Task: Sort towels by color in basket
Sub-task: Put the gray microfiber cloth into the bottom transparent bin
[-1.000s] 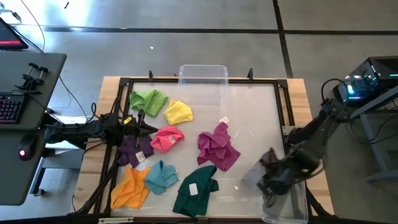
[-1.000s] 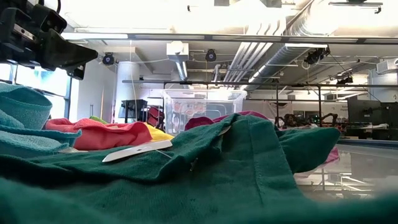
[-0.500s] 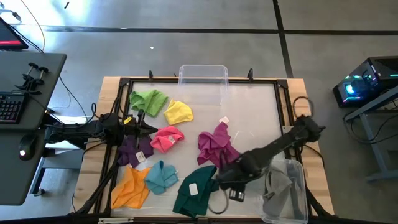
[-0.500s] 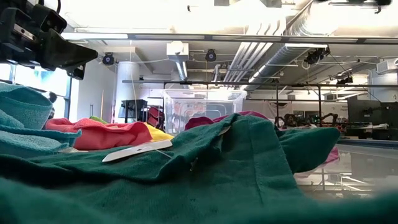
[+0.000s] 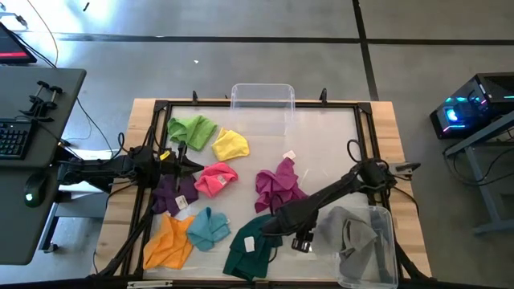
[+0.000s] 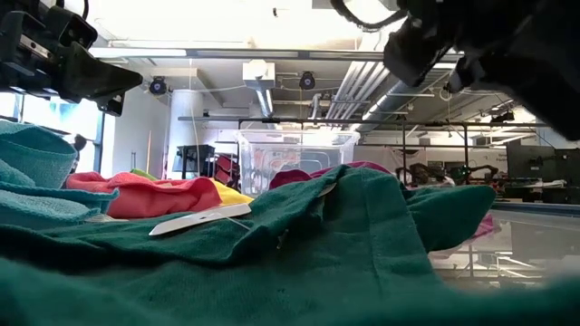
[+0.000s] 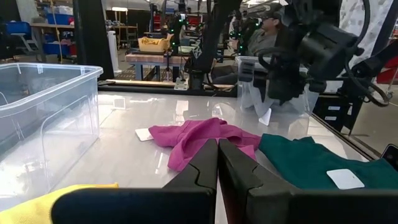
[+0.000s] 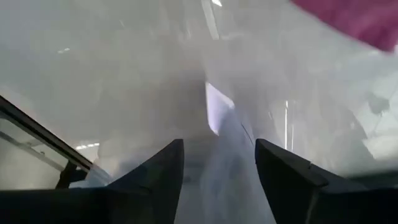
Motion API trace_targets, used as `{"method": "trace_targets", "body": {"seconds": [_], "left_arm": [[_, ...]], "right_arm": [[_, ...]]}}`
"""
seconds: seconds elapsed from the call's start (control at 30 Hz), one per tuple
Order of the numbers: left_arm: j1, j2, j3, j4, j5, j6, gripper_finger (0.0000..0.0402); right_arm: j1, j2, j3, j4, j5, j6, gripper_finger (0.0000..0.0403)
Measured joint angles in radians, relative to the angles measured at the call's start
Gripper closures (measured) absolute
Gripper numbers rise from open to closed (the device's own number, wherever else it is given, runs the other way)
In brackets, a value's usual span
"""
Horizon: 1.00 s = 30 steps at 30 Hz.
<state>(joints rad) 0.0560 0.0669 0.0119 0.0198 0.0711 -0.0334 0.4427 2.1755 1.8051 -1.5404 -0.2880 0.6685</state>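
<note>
My right jaws (image 5: 301, 241) hang parted and empty over the table's near edge — the dark green towel (image 5: 253, 245) lies just to their left, bunched, with no clear long axis. The magenta towel (image 5: 281, 189) sits just beyond, farther in. The grey towel (image 5: 349, 237) rests in the clear bin (image 5: 385, 257) at right. My left jaws (image 5: 189, 163), pressed together on nothing, wait at far left among the pink towel (image 5: 215, 178) and purple towel (image 5: 170, 195). My right arm is nearer the green cloth — probably its next pick.

No readable text, brand, number or sign anywhere. White tags on the dark green towel (image 5: 250, 249) and the magenta towel (image 5: 281, 189), both blank at this range.
</note>
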Motion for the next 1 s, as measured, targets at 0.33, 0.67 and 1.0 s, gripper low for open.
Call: {"method": "trace_targets", "body": {"seconds": [0.33, 0.67, 1.0], "left_arm": [[0.0, 0.0, 0.0, 0.0, 0.0, 0.0, 0.0401], [0.0, 0.0, 0.0, 0.0, 0.0, 0.0, 0.0401], [0.0, 0.0, 0.0, 0.0, 0.0, 0.0, 0.0401]], "right_arm": [[0.01, 0.077, -0.001, -0.029, 0.053, -0.101, 0.0212], [0.055, 0.086, -0.052, -0.03, 0.075, -0.144, 0.026], [0.098, 0.086, -0.131, -0.031, 0.123, -0.125, 0.0324]]}}
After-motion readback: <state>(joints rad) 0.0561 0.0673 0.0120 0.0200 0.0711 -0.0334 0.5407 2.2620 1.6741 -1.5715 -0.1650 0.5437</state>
